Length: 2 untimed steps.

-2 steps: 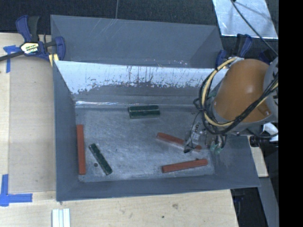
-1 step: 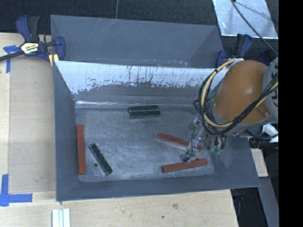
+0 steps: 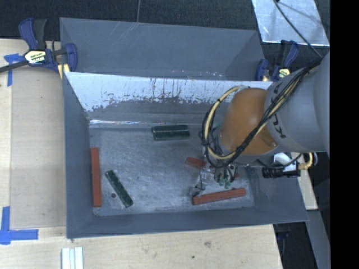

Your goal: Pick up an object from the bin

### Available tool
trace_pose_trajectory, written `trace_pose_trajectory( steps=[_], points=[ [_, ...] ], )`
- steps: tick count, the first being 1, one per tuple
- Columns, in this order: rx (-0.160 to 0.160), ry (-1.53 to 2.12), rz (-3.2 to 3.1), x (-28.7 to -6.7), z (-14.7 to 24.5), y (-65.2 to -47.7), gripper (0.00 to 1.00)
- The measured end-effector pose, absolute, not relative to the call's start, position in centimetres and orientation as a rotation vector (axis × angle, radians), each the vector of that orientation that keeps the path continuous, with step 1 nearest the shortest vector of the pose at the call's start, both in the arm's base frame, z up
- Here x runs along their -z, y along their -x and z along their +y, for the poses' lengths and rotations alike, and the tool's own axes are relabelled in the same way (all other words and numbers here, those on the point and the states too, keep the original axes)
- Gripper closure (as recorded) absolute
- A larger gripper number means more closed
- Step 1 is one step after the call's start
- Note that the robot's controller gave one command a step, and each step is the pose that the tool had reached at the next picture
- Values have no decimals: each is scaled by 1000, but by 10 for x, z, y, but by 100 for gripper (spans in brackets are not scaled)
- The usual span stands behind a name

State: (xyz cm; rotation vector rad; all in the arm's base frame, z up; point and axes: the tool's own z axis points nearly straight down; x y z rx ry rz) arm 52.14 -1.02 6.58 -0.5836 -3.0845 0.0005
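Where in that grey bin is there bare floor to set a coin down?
Mid-floor of the grey metal bin, bordered by the dark green block behind, the slanted dark green bar left and the gripper right. Crowded near right: the gripper hangs by a long red bar and a small red piece.

We see a grey metal bin with sloping walls and a flat, scuffed floor. Five things lie on that floor. A dark green bar lies near the back wall, roughly parallel to it. A long red-brown stick lies along the foot of the left wall. Just beside it, a second dark green bar lies at a slant. Near the front right corner lies a red-brown bar, and behind it a small red piece, which we see only in part.
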Motion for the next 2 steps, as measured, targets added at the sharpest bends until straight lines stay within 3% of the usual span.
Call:
trace_pose_trajectory(
  steps=[1, 2],
  points=[
    [1, 593, -3091, -71, -11, -523, 100],
    [2, 558, -3102, -219, -10, -502, 100]
  ],
)
